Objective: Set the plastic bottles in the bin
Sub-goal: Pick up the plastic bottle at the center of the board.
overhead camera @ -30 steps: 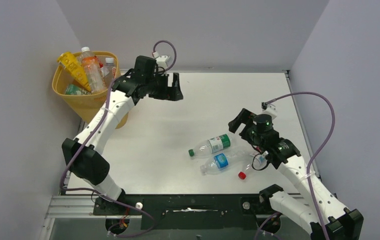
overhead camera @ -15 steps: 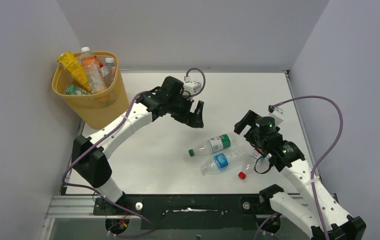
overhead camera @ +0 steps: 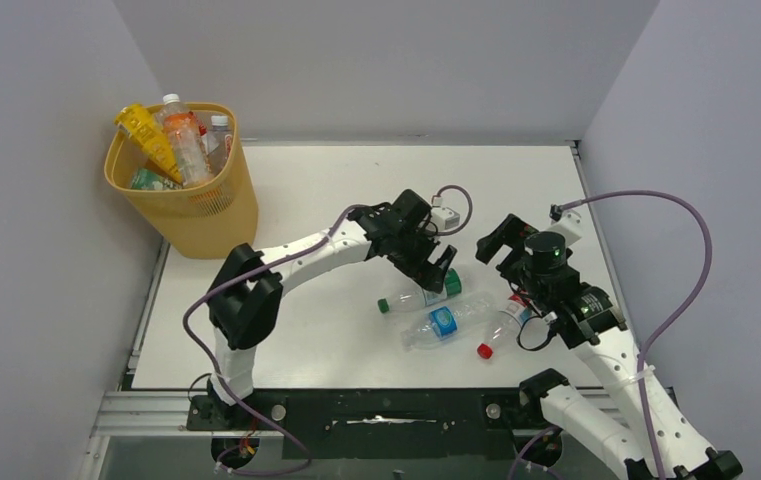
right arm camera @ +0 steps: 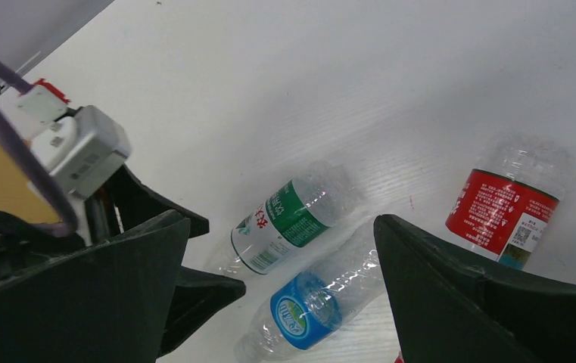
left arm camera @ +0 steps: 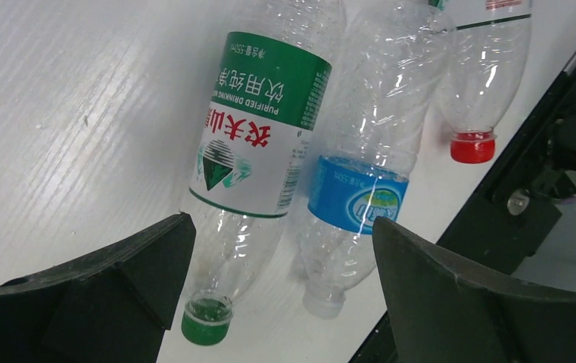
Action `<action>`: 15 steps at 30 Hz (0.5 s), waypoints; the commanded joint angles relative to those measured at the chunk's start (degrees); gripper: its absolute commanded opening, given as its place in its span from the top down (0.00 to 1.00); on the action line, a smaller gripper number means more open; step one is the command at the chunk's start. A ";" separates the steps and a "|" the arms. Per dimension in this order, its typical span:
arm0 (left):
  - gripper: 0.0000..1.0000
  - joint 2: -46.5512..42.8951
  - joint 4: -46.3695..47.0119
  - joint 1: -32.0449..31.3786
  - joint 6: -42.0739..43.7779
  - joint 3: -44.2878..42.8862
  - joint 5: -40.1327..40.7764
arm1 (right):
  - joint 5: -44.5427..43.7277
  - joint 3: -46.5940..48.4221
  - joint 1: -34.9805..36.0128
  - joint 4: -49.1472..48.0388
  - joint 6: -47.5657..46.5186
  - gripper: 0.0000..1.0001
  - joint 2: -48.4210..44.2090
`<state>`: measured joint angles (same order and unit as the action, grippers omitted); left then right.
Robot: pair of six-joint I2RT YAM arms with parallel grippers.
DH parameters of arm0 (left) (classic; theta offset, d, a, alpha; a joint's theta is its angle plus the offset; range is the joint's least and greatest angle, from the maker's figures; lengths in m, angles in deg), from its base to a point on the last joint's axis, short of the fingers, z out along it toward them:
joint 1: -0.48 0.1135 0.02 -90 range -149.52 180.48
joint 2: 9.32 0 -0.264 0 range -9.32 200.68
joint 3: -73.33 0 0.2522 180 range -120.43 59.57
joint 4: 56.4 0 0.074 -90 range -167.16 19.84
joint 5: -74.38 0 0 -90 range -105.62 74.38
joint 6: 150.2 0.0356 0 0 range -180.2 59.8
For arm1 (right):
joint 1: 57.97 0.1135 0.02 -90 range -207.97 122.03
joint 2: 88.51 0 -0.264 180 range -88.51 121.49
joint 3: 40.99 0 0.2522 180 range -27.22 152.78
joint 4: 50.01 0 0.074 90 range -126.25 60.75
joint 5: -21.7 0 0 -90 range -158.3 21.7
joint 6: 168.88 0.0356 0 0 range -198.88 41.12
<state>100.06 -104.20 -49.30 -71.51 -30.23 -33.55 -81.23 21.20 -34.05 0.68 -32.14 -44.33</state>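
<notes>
Bin (overhead camera: 211,228), one – yellow-orange, mesh-sided, standing on the desk (overhead camera: 306,180) at its 10 o'clock corner in the top view. It already carries binned bottles (overhead camera: 185,146): at least four show above the rim (one yellow, one orange, one clear, one green-labelled), and any below are hidden. Left end effector (left arm camera: 281,231), one, with its jaws spread wide and nothing held, hanging directly over the loose group near the desk's middle. Loose bottles on the desk, three, all lying flat and side by side. The green-labelled bottle (left arm camera: 258,128) lies between the left fingers in the wrist view, its long axis running from the cap at 7 o'clock to the base at 1 o'clock, so the jaws stand roughly across it. The blue-labelled bottle (left arm camera: 356,193) is just beside it toward 4 o'clock and nearly parallel. The red-labelled bottle (right arm camera: 500,208), red-capped, is the rightmost. Right end effector (right arm camera: 282,221), one, also wide and empty, held apart from the group at about its 2 o'clock. Judgement: the left arm is the nearer – a straight descent onto the green-labelled bottle looks the likely next pick, with the blue-labelled neighbour close enough to be nudged.
</notes>
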 commanded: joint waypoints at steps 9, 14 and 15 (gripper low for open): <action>0.11 7.58 3.29 -1.11 2.89 -6.72 2.60 | -1.31 1.51 -0.67 -0.83 -0.94 0.01 -3.31; 0.11 10.85 2.67 -1.84 2.88 -9.70 -0.02 | -1.31 1.26 -0.70 -0.54 -1.13 0.01 -4.24; 0.11 11.50 2.62 -1.95 2.76 -10.43 -0.71 | -1.20 1.24 -0.69 -0.54 -1.13 0.02 -4.39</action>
<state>109.92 -103.61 -50.55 -69.89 -36.30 -31.69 -81.38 21.35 -34.38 1.21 -32.58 -47.54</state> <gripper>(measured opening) 0.893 0.988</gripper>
